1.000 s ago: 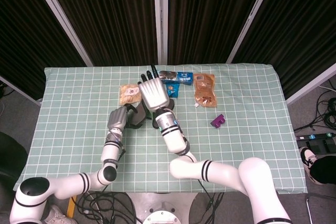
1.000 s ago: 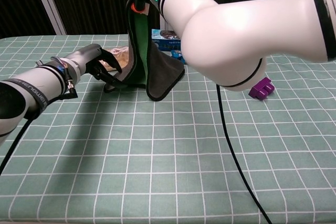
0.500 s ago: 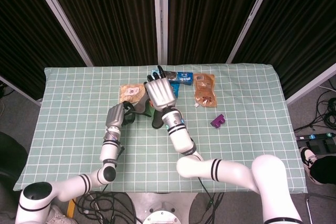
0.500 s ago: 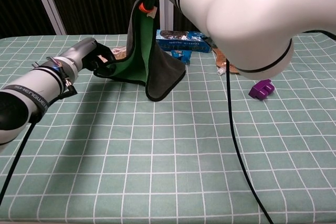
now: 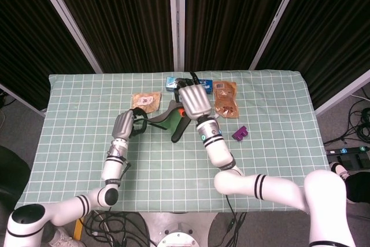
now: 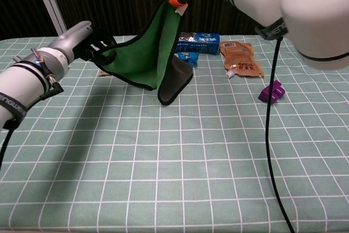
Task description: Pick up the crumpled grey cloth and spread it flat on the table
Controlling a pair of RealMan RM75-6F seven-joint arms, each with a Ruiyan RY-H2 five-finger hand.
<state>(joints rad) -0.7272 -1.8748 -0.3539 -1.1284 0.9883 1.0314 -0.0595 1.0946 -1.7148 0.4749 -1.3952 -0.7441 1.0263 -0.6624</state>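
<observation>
- Your right hand point(image 5: 193, 100) has swung right and up, pinching one corner of the grey cloth point(image 6: 143, 58).
- Your left hand point(image 6: 82, 37) grips the opposite edge and has pulled away leftward.
- The cloth now hangs opened between them, its green lining showing and its lowest fold touching the table point(image 6: 163, 156).
- Judging by this, lowering it flat remains.

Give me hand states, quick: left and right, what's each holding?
Left hand: grips one edge of the cloth.
Right hand: holds the cloth's other corner up off the table.
</observation>
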